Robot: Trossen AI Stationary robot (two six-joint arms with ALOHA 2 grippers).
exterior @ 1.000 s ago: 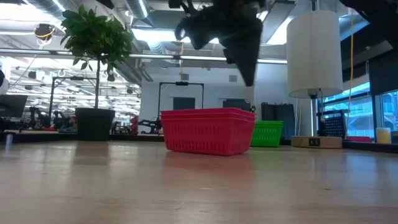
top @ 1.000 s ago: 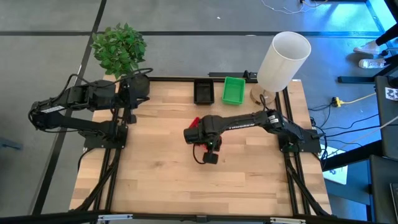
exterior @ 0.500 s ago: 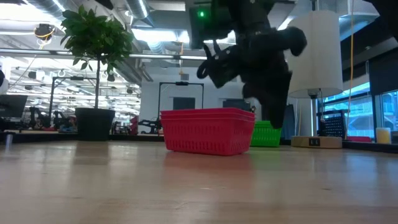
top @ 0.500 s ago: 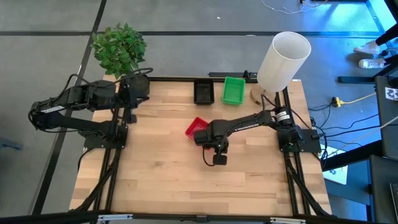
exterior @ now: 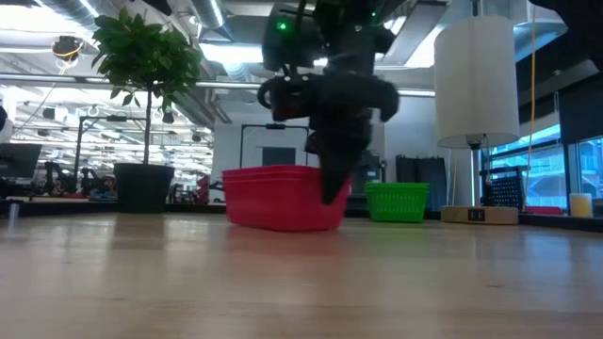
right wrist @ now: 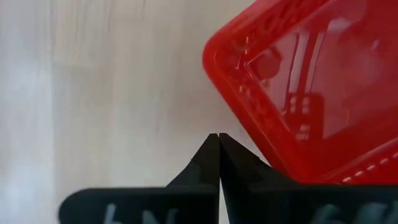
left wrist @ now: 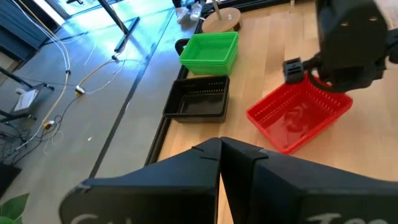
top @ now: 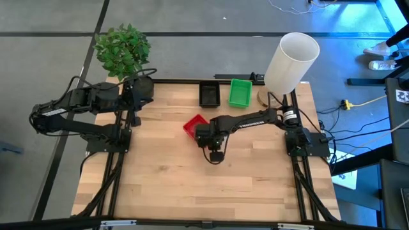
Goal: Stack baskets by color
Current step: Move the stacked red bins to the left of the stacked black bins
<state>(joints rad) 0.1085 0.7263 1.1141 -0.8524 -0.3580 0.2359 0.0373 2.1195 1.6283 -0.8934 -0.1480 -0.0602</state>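
Red baskets, nested in one another, stand on the wooden table near its middle. Black baskets and green baskets stand side by side at the far edge. My right gripper is shut and points steeply down at the red baskets' near right side; the low view shows its tip close to the tabletop. My left gripper is shut and empty, held high over the table's far left corner. My right gripper touches the red baskets' outer side wall, a little way from a corner, with the outer side of one shut finger. The fingers come from above, pointing steeply down. The baskets stand upright with their bottom on the table.
A large white cylinder on a round wooden base stands at the far right corner. A potted plant stands beyond the far left corner. The near half of the table is bare wood.
My right gripper has sunk toward the tabletop and gone toward the table's left edge, rolling its wrist, and has come against the red baskets. The red baskets have slid toward the far left and turned about on the table.
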